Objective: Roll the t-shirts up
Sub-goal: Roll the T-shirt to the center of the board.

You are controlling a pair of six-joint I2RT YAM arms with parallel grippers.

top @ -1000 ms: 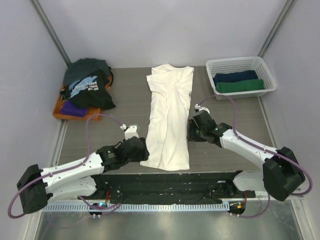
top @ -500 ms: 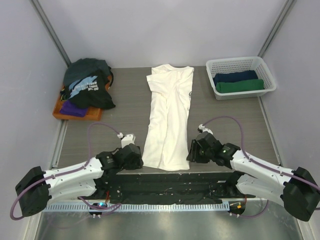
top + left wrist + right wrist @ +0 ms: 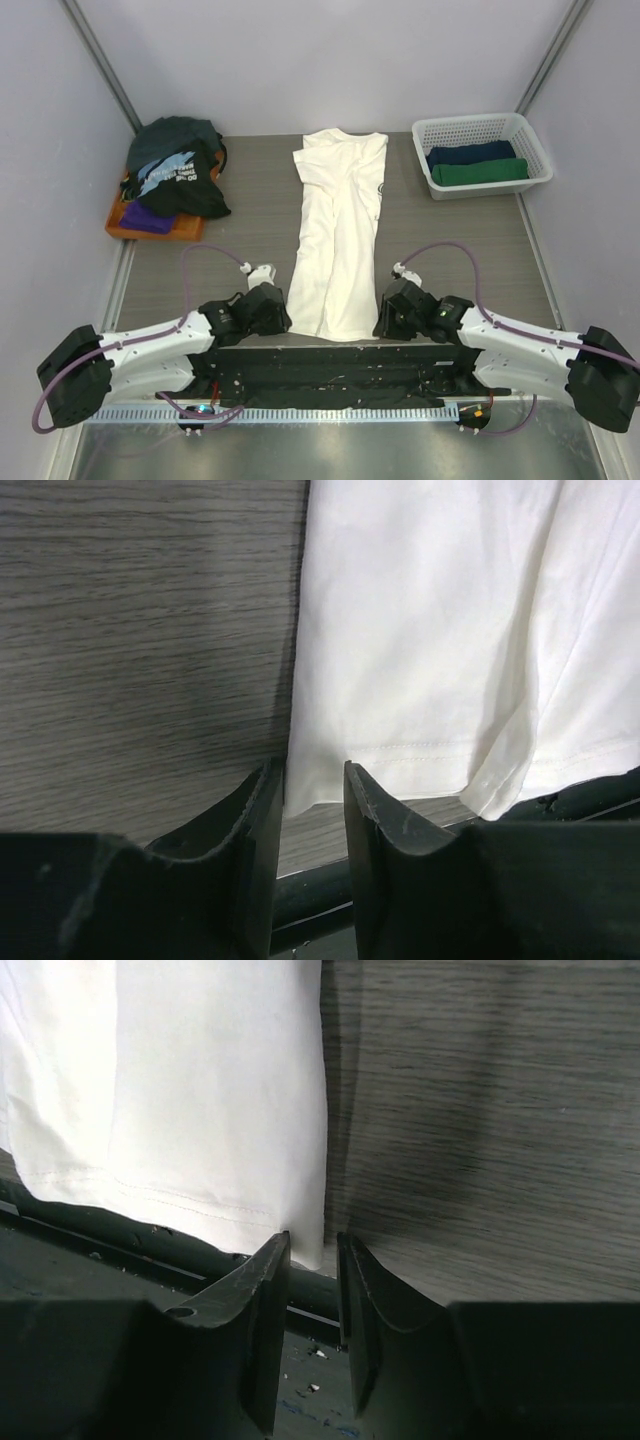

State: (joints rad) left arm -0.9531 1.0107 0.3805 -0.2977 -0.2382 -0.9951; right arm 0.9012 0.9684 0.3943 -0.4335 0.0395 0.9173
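I'm targeting the light, floppy cream t-shirt [image 3: 335, 230] at its six-o'clock hem corners; left gripper [image 3: 307, 780] and right gripper [image 3: 314, 1245] are each straddling one corner, jaws narrowly parted.

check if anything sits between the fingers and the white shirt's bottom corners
Nothing visible. The left gripper and right gripper each sit at a hem corner of the white shirt, its edge between their fingers.

The table [image 3: 250, 205] holds cream tee [image 3: 340, 230], basket [image 3: 470, 122], apparently tray [image 3: 160, 235].
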